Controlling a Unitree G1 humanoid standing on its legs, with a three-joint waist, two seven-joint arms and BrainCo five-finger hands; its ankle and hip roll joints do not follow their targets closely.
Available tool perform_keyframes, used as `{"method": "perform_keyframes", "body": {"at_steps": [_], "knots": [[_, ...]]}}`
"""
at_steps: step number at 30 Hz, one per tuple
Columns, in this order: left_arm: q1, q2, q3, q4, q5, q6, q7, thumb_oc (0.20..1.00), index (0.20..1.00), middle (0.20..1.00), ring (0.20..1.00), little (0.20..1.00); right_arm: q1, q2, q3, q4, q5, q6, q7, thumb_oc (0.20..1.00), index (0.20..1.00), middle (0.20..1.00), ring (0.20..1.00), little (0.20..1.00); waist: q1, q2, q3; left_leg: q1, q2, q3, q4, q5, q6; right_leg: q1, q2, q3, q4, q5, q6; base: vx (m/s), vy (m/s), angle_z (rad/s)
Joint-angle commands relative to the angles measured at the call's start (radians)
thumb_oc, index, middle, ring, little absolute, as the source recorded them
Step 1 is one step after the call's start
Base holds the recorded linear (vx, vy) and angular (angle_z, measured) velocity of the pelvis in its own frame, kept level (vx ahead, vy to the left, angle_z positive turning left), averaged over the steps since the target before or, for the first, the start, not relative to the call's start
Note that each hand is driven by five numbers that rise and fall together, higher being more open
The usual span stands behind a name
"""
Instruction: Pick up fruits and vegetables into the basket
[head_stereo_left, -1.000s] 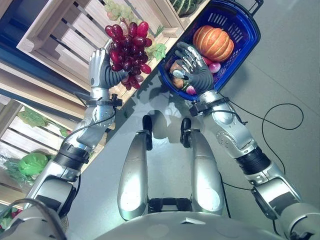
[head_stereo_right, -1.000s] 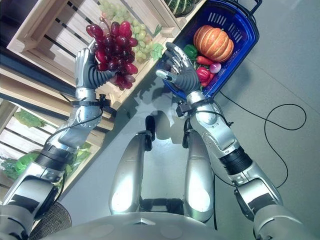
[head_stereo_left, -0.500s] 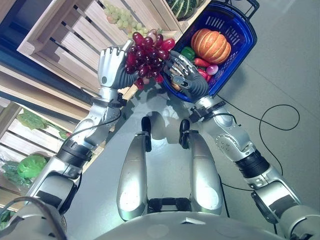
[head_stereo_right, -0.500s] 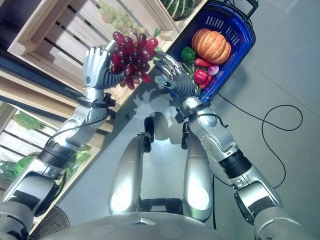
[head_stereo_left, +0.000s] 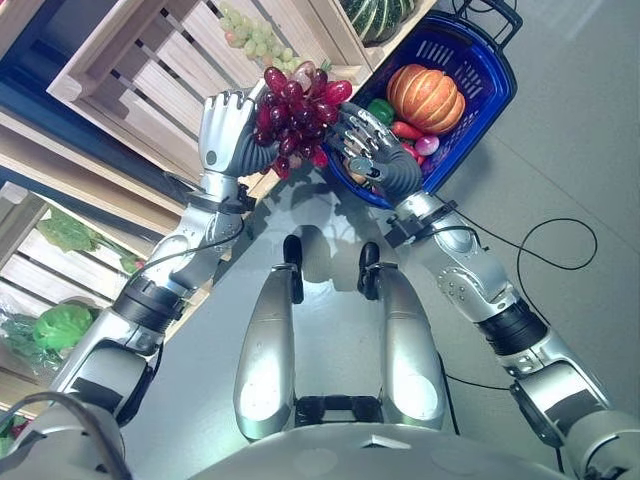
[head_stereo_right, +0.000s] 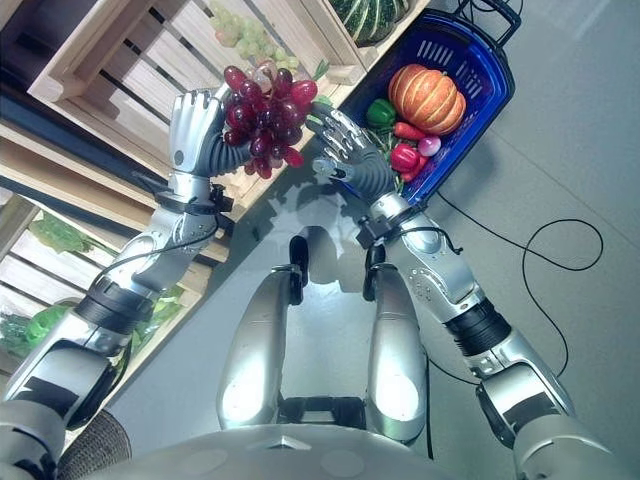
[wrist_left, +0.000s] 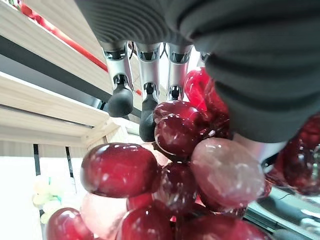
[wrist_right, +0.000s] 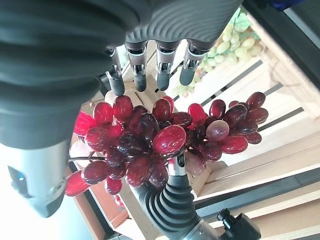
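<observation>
My left hand (head_stereo_left: 228, 135) is shut on a bunch of red grapes (head_stereo_left: 295, 105), holding it up in front of the wooden crates; in the left wrist view the grapes (wrist_left: 170, 185) sit right under its curled fingers (wrist_left: 146, 102). My right hand (head_stereo_left: 385, 160) is open with its fingers spread, just right of the bunch and close to it. In the right wrist view the grapes (wrist_right: 165, 140) hang past its straight fingers (wrist_right: 161, 70). The blue basket (head_stereo_left: 450, 48) stands on the floor behind the right hand, with an orange pumpkin (head_stereo_left: 427, 95), a green pepper (head_stereo_left: 380, 108) and red vegetables (head_stereo_right: 405, 157) in it.
Wooden crates (head_stereo_left: 150, 70) line the left side, with green grapes (head_stereo_left: 255, 35) and a striped green melon (head_stereo_left: 378, 15) in them. A green cabbage (head_stereo_left: 62, 325) lies on a lower shelf. Grey floor spreads to the right of the basket.
My left hand has carried the red grapes rightwards, towards the basket. My right hand is still over the basket's rim and now stands beside the bunch.
</observation>
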Motion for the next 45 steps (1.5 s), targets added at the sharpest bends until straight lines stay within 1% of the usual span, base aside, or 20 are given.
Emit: {"method": "perform_keyframes", "body": {"at_steps": [1, 3, 5, 6, 8, 10, 14, 16, 18, 24, 26, 27, 29, 32, 34, 37, 38, 40, 43, 45], "knots": [[-0.033, 0.007, -0.037, -0.086, 0.105, -0.016, 0.074, 0.200, 0.200, 0.200, 0.200, 0.200, -0.049, 0.051, 0.014, -0.035, -0.053, -0.078, -0.015, 1.000, 1.000, 1.000, 1.000, 1.000, 0.001, -0.025, -0.056, 0.078, -0.054, 0.134, 0.009, -0.105, 0.085, 0.040, 0.034, 0.006, -0.103, 0.089, 0.043, 0.00, 0.000, 0.00], [-0.036, 0.001, -0.044, -0.077, 0.073, -0.021, 0.052, 0.200, 0.200, 0.200, 0.200, 0.200, -0.048, 0.051, 0.008, -0.007, -0.088, -0.105, -0.038, 1.000, 1.000, 1.000, 1.000, 1.000, 0.000, -0.025, -0.056, 0.086, -0.053, 0.134, 0.002, -0.104, 0.083, 0.047, 0.035, 0.007, -0.108, 0.089, 0.042, 0.00, 0.000, 0.00], [-0.029, -0.009, -0.044, -0.068, 0.013, -0.023, 0.033, 0.200, 0.200, 0.200, 0.200, 0.200, -0.040, 0.046, -0.004, 0.007, -0.124, -0.157, -0.040, 1.000, 1.000, 1.000, 1.000, 1.000, -0.002, -0.026, -0.056, 0.092, -0.054, 0.133, -0.006, -0.102, 0.082, 0.053, 0.038, 0.009, -0.115, 0.090, 0.042, 0.00, 0.000, 0.00], [-0.018, -0.016, -0.040, -0.057, -0.072, -0.034, 0.011, 0.200, 0.200, 0.200, 0.200, 0.200, -0.027, 0.040, -0.016, 0.006, -0.157, -0.189, -0.040, 1.000, 1.000, 1.000, 1.000, 1.000, -0.003, -0.027, -0.056, 0.096, -0.054, 0.132, -0.009, -0.102, 0.081, 0.055, 0.038, 0.010, -0.116, 0.089, 0.043, 0.00, 0.000, 0.00], [-0.002, -0.027, -0.029, -0.048, -0.082, -0.016, 0.020, 0.200, 0.200, 0.200, 0.200, 0.200, -0.011, 0.034, -0.029, -0.002, -0.227, -0.227, -0.045, 1.000, 1.000, 1.000, 1.000, 1.000, -0.007, -0.029, -0.056, 0.099, -0.055, 0.133, -0.011, -0.102, 0.082, 0.056, 0.040, 0.012, -0.117, 0.090, 0.045, 0.00, 0.000, 0.00], [0.025, -0.038, -0.014, -0.037, -0.167, -0.023, 0.010, 0.200, 0.200, 0.200, 0.200, 0.200, 0.004, 0.016, -0.046, -0.020, -0.312, -0.251, -0.069, 1.000, 1.000, 1.000, 1.000, 1.000, -0.009, -0.029, -0.056, 0.105, -0.053, 0.134, -0.006, -0.113, 0.082, 0.060, 0.041, 0.015, -0.111, 0.081, 0.048, 0.00, 0.011, -0.02], [0.068, -0.046, 0.022, -0.003, -0.180, -0.025, 0.064, 0.200, 0.200, 0.200, 0.200, 0.200, 0.027, -0.020, -0.085, -0.042, -0.492, -0.268, -0.149, 1.000, 1.000, 1.000, 1.000, 1.000, -0.016, -0.031, -0.056, 0.117, -0.054, 0.138, -0.013, -0.108, 0.082, 0.073, 0.044, 0.019, -0.122, 0.088, 0.049, 0.00, 0.000, 0.00], [0.088, -0.039, 0.036, 0.016, -0.194, -0.030, 0.094, 0.200, 0.200, 0.200, 0.200, 0.200, 0.041, -0.042, -0.112, -0.059, -0.549, -0.255, -0.190, 1.000, 1.000, 1.000, 1.000, 1.000, -0.019, -0.033, -0.056, 0.127, -0.049, 0.140, -0.015, -0.109, 0.080, 0.083, 0.042, 0.020, -0.125, 0.088, 0.051, 0.00, 0.000, 0.00], [0.101, -0.039, 0.047, 0.017, -0.187, -0.025, 0.106, 0.200, 0.200, 0.200, 0.200, 0.200, 0.050, -0.053, -0.129, -0.071, -0.563, -0.248, -0.197, 1.000, 1.000, 1.000, 1.000, 1.000, -0.020, -0.035, -0.056, 0.133, -0.047, 0.143, -0.017, -0.110, 0.081, 0.089, 0.041, 0.018, -0.127, 0.087, 0.051, 0.00, 0.000, 0.00], [0.170, -0.021, 0.122, 0.008, -0.210, -0.015, 0.131, 0.200, 0.200, 0.200, 0.200, 0.200, 0.107, -0.111, -0.256, -0.149, -0.588, -0.179, -0.276, 1.000, 1.000, 1.000, 1.000, 1.000, -0.026, -0.047, -0.056, 0.165, -0.032, 0.156, -0.007, -0.128, 0.083, 0.118, 0.040, 0.016, -0.113, 0.074, 0.053, 0.02, -0.006, -0.03], [0.186, -0.017, 0.141, -0.002, -0.229, -0.011, 0.134, 0.200, 0.200, 0.200, 0.200, 0.200, 0.121, -0.123, -0.293, -0.164, -0.606, -0.164, -0.320, 1.000, 1.000, 1.000, 1.000, 1.000, -0.028, -0.048, -0.056, 0.173, -0.029, 0.159, -0.008, -0.130, 0.083, 0.126, 0.041, 0.014, -0.113, 0.072, 0.052, 0.02, 0.000, -0.04], [0.201, -0.017, 0.159, -0.010, -0.243, -0.013, 0.139, 0.200, 0.200, 0.200, 0.200, 0.200, 0.133, -0.134, -0.329, -0.176, -0.650, -0.157, -0.375, 1.000, 1.000, 1.000, 1.000, 1.000, -0.031, -0.050, -0.056, 0.178, -0.025, 0.162, -0.008, -0.133, 0.084, 0.130, 0.041, 0.014, -0.111, 0.070, 0.052, 0.00, 0.000, 0.00], [0.209, -0.018, 0.168, -0.017, -0.262, -0.019, 0.132, 0.200, 0.200, 0.200, 0.200, 0.200, 0.139, -0.139, -0.350, -0.185, -0.707, -0.154, -0.405, 1.000, 1.000, 1.000, 1.000, 1.000, -0.033, -0.051, -0.056, 0.182, -0.024, 0.164, -0.008, -0.135, 0.084, 0.134, 0.042, 0.015, -0.112, 0.069, 0.053, 0.01, 0.004, -0.02], [0.226, -0.026, 0.194, -0.041, -0.334, -0.043, 0.068, 0.200, 0.200, 0.200, 0.200, 0.200, 0.144, -0.166, -0.383, -0.215, -0.860, -0.131, -0.444, 1.000, 1.000, 1.000, 1.000, 1.000, -0.034, -0.049, -0.056, 0.193, -0.025, 0.165, -0.014, -0.137, 0.087, 0.141, 0.042, 0.015, -0.113, 0.067, 0.054, 0.01, 0.018, -0.09], [0.228, -0.031, 0.214, -0.084, -0.423, -0.065, -0.032, 0.200, 0.200, 0.200, 0.200, 0.200, 0.108, -0.208, -0.389, -0.246, -1.016, -0.099, -0.430, 1.000, 1.000, 1.000, 1.000, 1.000, -0.029, -0.047, -0.056, 0.192, -0.027, 0.164, -0.010, -0.140, 0.088, 0.144, 0.039, 0.014, -0.112, 0.064, 0.053, 0.00, 0.008, -0.02], [0.228, -0.037, 0.228, -0.109, -0.498, -0.068, -0.125, 0.200, 0.200, 0.200, 0.200, 0.200, 0.077, -0.230, -0.384, -0.257, -1.094, -0.078, -0.426, 1.000, 1.000, 1.000, 1.000, 1.000, -0.025, -0.044, -0.056, 0.195, -0.030, 0.163, -0.015, -0.140, 0.090, 0.148, 0.037, 0.009, -0.116, 0.064, 0.053, 0.00, 0.000, 0.00], [0.225, -0.040, 0.231, -0.132, -0.609, -0.077, -0.232, 0.200, 0.200, 0.200, 0.200, 0.200, 0.035, -0.259, -0.379, -0.266, -1.189, -0.063, -0.416, 1.000, 1.000, 1.000, 1.000, 1.000, -0.018, -0.040, -0.056, 0.195, -0.033, 0.160, -0.016, -0.139, 0.091, 0.152, 0.034, 0.006, -0.117, 0.064, 0.053, 0.00, 0.000, 0.00], [0.229, -0.041, 0.243, -0.148, -0.644, -0.090, -0.286, 0.200, 0.200, 0.200, 0.200, 0.200, 0.010, -0.280, -0.369, -0.274, -1.258, -0.063, -0.411, 1.000, 1.000, 1.000, 1.000, 1.000, -0.015, -0.034, -0.056, 0.193, -0.034, 0.159, -0.017, -0.139, 0.092, 0.151, 0.031, 0.001, -0.119, 0.062, 0.054, 0.00, 0.000, 0.00], [0.230, -0.028, 0.268, -0.192, -0.648, -0.093, -0.313, 0.200, 0.200, 0.200, 0.200, 0.200, -0.025, -0.314, -0.354, -0.299, -1.293, -0.058, -0.367, 1.000, 1.000, 1.000, 1.000, 1.000, -0.008, -0.025, -0.056, 0.185, -0.038, 0.156, -0.014, -0.137, 0.095, 0.145, 0.029, -0.003, -0.118, 0.062, 0.052, 0.00, 0.000, 0.00], [0.225, -0.017, 0.284, -0.209, -0.589, -0.104, -0.286, 0.200, 0.200, 0.200, 0.200, 0.200, -0.036, -0.317, -0.341, -0.304, -1.231, -0.029, -0.317, 1.000, 1.000, 1.000, 1.000, 1.000, -0.004, -0.024, -0.056, 0.181, -0.042, 0.154, -0.011, -0.138, 0.096, 0.146, 0.030, -0.004, -0.120, 0.061, 0.051, 0.00, 0.000, 0.00]]}}
